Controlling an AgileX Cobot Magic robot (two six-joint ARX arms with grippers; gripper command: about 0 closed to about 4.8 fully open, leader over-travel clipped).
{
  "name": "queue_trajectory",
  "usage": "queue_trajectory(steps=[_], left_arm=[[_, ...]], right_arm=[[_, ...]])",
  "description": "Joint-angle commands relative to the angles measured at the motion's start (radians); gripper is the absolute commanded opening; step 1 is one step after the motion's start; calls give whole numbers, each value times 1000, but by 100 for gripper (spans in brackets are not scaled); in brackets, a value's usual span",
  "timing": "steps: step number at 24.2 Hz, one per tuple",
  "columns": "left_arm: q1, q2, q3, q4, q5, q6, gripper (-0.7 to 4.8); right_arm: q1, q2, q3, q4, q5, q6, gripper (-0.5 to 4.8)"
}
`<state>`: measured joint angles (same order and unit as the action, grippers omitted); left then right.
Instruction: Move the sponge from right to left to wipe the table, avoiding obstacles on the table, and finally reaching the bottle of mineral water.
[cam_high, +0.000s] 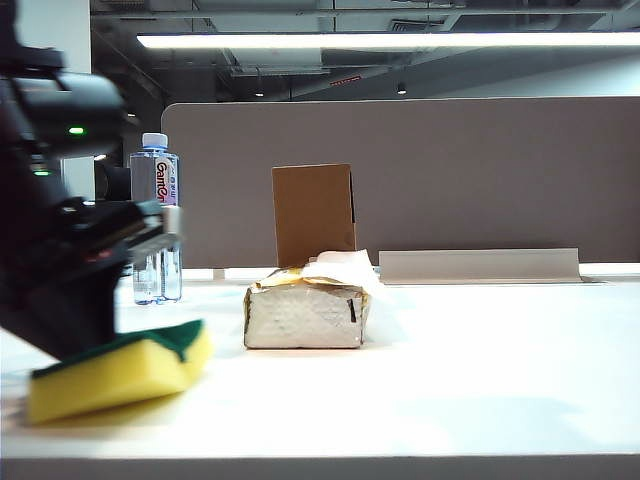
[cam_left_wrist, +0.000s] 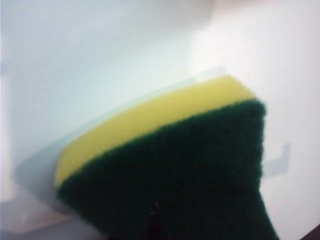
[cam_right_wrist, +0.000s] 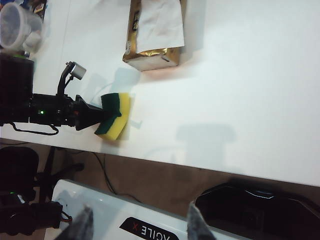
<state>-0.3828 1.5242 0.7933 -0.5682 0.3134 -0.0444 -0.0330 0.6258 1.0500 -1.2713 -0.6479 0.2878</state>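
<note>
We are wiping the table (cam_high: 500, 380) and most of the path looks done. The box (cam_high: 313, 212) and the tissue pack (cam_high: 305, 315) are already lying to our right. The bottle (cam_high: 156, 215) is standing near, just behind. Our left gripper (cam_right_wrist: 102, 118) is clamping the sponge (cam_high: 120, 372) on the table's left end (the right gripper (cam_right_wrist: 140, 225) is hanging open, away from the table).

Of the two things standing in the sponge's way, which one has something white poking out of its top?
The silver tissue pack, lying low in front with white tissue sticking out. The brown cardboard box behind it stands upright and plain.
</note>
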Motion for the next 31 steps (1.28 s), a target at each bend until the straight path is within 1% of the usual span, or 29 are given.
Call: queue_trajectory(steps=[1, 10, 12, 13, 18, 20, 24, 26, 31], left_arm=[[64, -31, -66, -86, -110, 21, -5], [217, -114, -92, -146, -111, 118, -5], [254, -127, -92, -157, -112, 127, -5], [291, -136, -92, -162, -111, 146, -5], [383, -140, -92, -169, -85, 173, -5], [395, -140, -92, -172, -85, 186, -5], [391, -140, -92, -164, -82, 193, -5], [390, -140, -92, -86, -63, 180, -5], [390, -133, -87, 4, -36, 140, -5]], right_arm=[[10, -2, 3, 10, -5, 0, 242], [10, -2, 3, 10, -6, 0, 242], [10, -2, 3, 10, -6, 0, 242], [10, -4, 3, 9, -6, 0, 242], [10, -5, 3, 9, -6, 0, 242], [10, -5, 3, 9, -6, 0, 242], [10, -5, 3, 10, -6, 0, 242], [10, -5, 3, 11, -6, 0, 242], [10, -5, 3, 12, -6, 0, 242]])
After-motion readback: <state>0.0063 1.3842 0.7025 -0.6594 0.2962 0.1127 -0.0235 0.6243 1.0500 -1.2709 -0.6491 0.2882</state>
